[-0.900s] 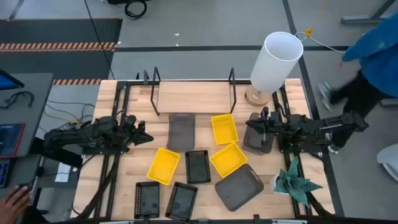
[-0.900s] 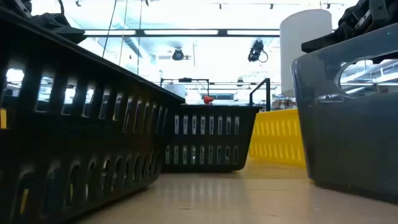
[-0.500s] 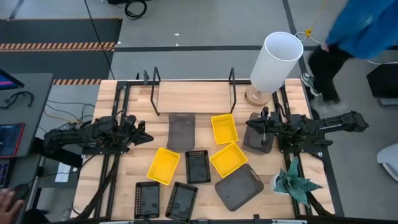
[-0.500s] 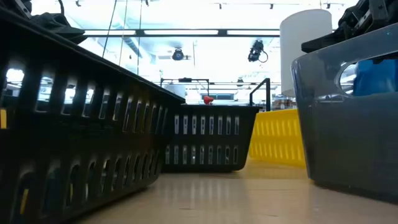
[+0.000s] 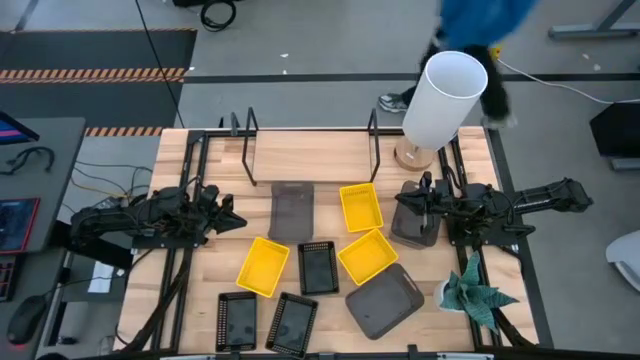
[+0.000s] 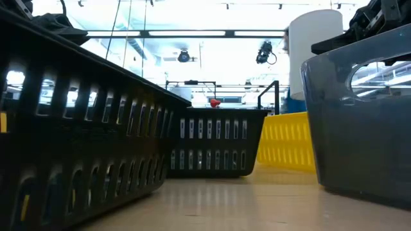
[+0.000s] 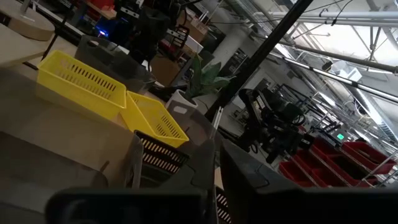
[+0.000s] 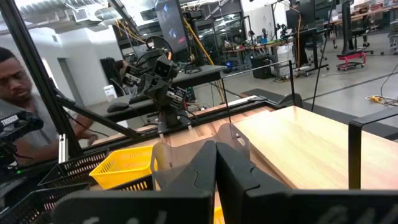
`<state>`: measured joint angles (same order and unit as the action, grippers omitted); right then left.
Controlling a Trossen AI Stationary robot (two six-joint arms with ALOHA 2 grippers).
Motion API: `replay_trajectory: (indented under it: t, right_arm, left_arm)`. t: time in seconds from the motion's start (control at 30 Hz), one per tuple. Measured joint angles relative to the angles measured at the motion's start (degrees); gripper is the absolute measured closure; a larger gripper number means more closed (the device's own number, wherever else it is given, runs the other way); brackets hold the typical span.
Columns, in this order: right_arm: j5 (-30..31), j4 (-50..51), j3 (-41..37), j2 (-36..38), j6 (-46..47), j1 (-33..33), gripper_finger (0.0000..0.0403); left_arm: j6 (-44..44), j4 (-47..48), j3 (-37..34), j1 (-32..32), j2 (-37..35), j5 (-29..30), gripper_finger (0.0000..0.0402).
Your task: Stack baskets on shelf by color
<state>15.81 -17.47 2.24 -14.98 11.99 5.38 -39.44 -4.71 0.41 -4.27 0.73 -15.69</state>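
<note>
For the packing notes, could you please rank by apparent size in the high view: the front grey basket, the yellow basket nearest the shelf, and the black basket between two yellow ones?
1. Front grey basket, clearly largest.
2. Yellow basket and black basket: look alike, so no ranking.

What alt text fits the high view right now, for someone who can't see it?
Nine baskets lie scattered on the table in front of the shelf. The right gripper sits at a grey basket by the white cylinder. The left gripper waits at the left, near another grey basket.
</note>
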Motion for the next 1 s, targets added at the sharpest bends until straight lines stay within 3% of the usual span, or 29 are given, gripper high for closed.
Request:
replay_trajectory:
  t: [1.0]
  right_arm:
    - [0.0,0.01,0.0,-0.01,-0.01,-0.02,0.0389]
  left_arm:
    - [0.0,0.01,0.0,0.02,0.0,0.0,0.0373]
